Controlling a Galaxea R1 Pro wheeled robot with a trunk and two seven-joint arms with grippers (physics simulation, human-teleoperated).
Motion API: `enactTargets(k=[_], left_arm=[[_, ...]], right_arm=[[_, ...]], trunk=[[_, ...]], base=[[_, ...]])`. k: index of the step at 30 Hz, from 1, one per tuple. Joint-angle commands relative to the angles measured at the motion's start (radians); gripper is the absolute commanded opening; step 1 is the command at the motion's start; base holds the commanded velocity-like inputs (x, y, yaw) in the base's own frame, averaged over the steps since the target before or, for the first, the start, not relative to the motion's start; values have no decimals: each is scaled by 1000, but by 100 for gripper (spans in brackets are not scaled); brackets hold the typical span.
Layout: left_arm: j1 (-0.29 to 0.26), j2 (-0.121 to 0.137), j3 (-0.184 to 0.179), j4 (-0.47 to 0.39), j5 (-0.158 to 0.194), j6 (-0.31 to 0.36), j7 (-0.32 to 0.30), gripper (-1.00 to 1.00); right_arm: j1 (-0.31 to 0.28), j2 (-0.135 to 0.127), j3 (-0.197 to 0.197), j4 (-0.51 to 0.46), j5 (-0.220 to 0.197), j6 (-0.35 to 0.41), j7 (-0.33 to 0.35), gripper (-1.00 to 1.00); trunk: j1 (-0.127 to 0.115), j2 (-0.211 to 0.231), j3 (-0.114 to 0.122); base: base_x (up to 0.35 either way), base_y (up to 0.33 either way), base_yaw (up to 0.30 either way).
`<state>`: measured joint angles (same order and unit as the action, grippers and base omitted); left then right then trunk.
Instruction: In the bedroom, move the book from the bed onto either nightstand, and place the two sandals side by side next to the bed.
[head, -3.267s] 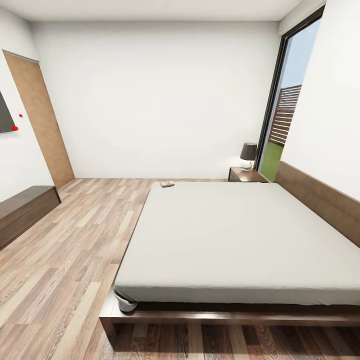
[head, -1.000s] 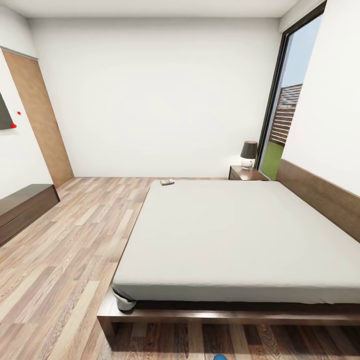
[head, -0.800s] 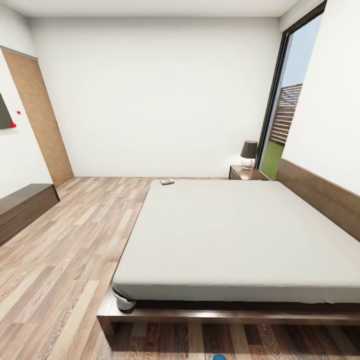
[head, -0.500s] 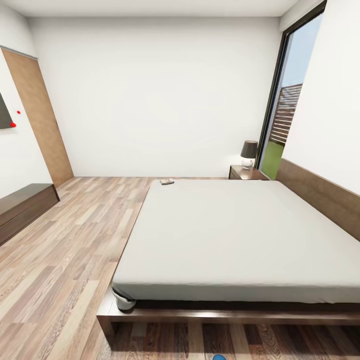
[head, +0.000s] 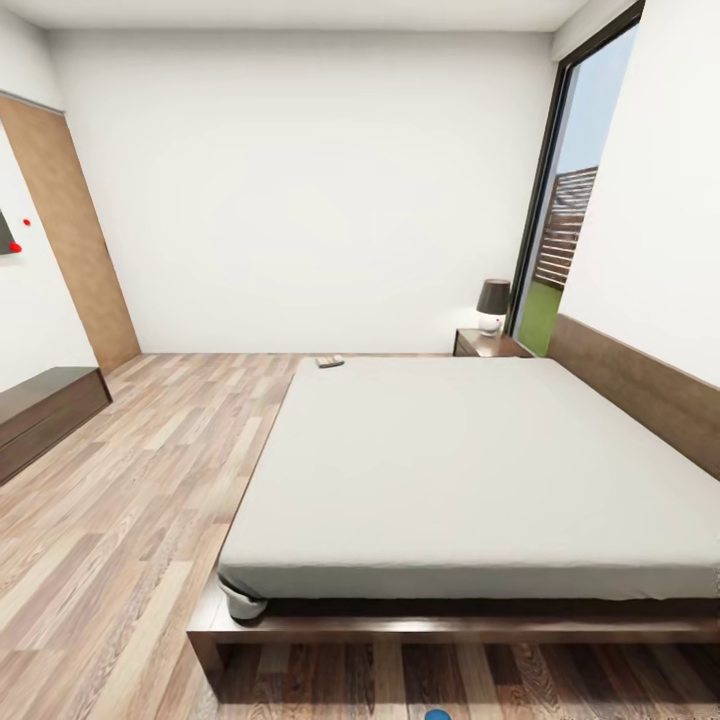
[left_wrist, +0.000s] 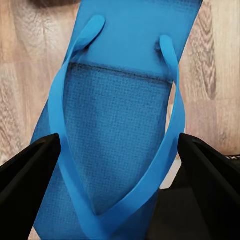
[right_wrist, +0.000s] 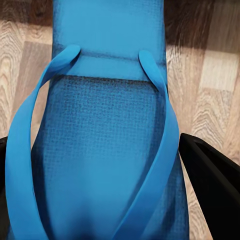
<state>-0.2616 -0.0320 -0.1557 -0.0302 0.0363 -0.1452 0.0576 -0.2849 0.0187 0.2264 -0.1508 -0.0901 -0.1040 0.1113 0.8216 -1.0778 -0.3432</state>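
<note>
Each arm has a sandal. At the left wrist, a bright blue flip-flop (left_wrist: 117, 130) sits between the black fingers (left_wrist: 27, 175), which stand apart on either side of the sole; whether they actually pinch it, I cannot tell. Same on the right: the other sandal (right_wrist: 107, 135) between the fingers (right_wrist: 212, 175), grip unclear. Both hang over the plank floor (head: 120, 500), and a blue tip (head: 437, 715) pokes in at the bottom of the head view, by the foot of the bed (head: 470, 470).

To do this well, I'd say lower both flat onto the floor close to the bed's base, soles down, toes the same way, edges nearly touching, and let go gently so neither skids.

The soles have a fine woven texture, with smooth, rounded straps in a V. The mattress looks plain and matte grey, the frame dark and glossy. The book (head: 330, 361) lies on the far corner, with the nightstand (head: 483, 345) and its lamp (head: 492, 304) beyond.
</note>
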Motion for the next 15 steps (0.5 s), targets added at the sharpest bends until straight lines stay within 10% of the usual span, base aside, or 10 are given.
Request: enactTargets(k=[1,15], left_arm=[[-1,0,-8,1,4,-4,5,-100],[-1,0,-8,1,4,-4,5,-100]], right_arm=[[-1,0,6,2,-10,-4,2,-100],[-1,0,7,2,-10,-2,2,-100]], trunk=[[4,-8,-4],[58,-106,-48]], base=[[0,0,-77],[0,0,-38]])
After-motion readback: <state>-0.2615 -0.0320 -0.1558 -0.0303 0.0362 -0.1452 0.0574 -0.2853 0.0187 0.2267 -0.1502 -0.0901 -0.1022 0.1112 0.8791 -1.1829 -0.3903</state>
